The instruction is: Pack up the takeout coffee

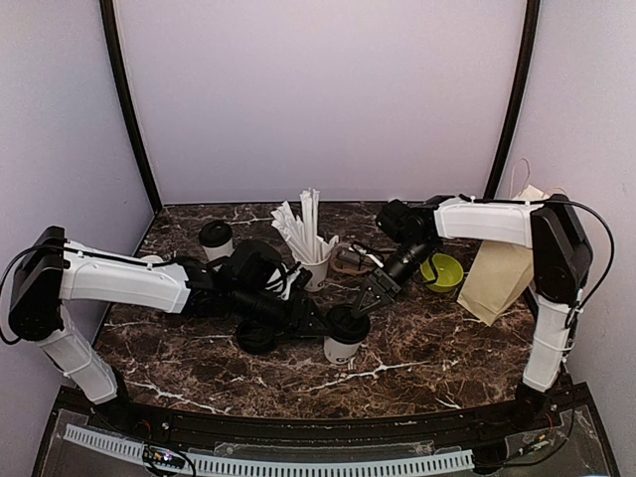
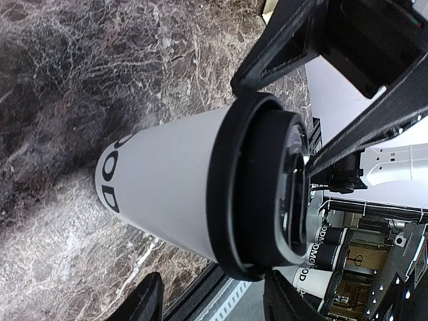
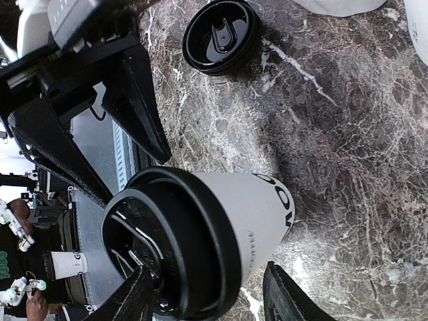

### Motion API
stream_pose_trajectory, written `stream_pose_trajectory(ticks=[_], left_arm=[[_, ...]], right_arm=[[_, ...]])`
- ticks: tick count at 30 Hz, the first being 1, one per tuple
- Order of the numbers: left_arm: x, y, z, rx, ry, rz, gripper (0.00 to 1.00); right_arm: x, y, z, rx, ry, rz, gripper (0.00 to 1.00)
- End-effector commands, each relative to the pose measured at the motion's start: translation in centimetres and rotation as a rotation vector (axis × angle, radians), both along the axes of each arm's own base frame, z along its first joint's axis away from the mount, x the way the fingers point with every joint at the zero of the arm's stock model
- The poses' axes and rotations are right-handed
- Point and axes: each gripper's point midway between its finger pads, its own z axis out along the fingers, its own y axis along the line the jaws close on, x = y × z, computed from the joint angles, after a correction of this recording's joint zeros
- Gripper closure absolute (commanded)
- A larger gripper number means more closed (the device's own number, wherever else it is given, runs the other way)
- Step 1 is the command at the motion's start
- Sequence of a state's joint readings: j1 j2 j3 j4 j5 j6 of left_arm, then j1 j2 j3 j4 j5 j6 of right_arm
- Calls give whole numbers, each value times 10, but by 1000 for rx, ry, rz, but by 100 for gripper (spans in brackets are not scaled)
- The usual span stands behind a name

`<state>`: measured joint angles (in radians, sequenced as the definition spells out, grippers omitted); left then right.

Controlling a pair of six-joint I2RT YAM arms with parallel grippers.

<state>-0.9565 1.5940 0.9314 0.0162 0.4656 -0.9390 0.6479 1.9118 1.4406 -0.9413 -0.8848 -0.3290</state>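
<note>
One takeout coffee cup, white with black lettering and a black lid, stands near the table's middle front. It fills the left wrist view and the right wrist view. My left gripper reaches it from the left, open, with its fingertips on either side of the lid's rim. My right gripper comes from the right, open, one finger over the lid top and the other beside the cup wall. A second coffee cup stands at the back left.
A loose black lid lies left of the near cup, under my left arm. A small white cup of straws stands behind. A green bowl and a brown paper bag sit at the right.
</note>
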Motion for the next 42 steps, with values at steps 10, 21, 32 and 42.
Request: stream_pose_trajectory(ticks=[10, 21, 32, 42], left_arm=[[40, 13, 10, 8, -83, 91, 47], [37, 20, 12, 27, -86, 93, 48], [37, 29, -2, 88, -81, 110, 49], [37, 38, -8, 139, -90, 115, 49]], right_arm=[[-24, -14, 13, 0, 14, 24, 39], [-19, -15, 9, -22, -11, 4, 39], [0, -18, -5, -77, -16, -47, 41], [15, -17, -5, -83, -42, -81, 42]])
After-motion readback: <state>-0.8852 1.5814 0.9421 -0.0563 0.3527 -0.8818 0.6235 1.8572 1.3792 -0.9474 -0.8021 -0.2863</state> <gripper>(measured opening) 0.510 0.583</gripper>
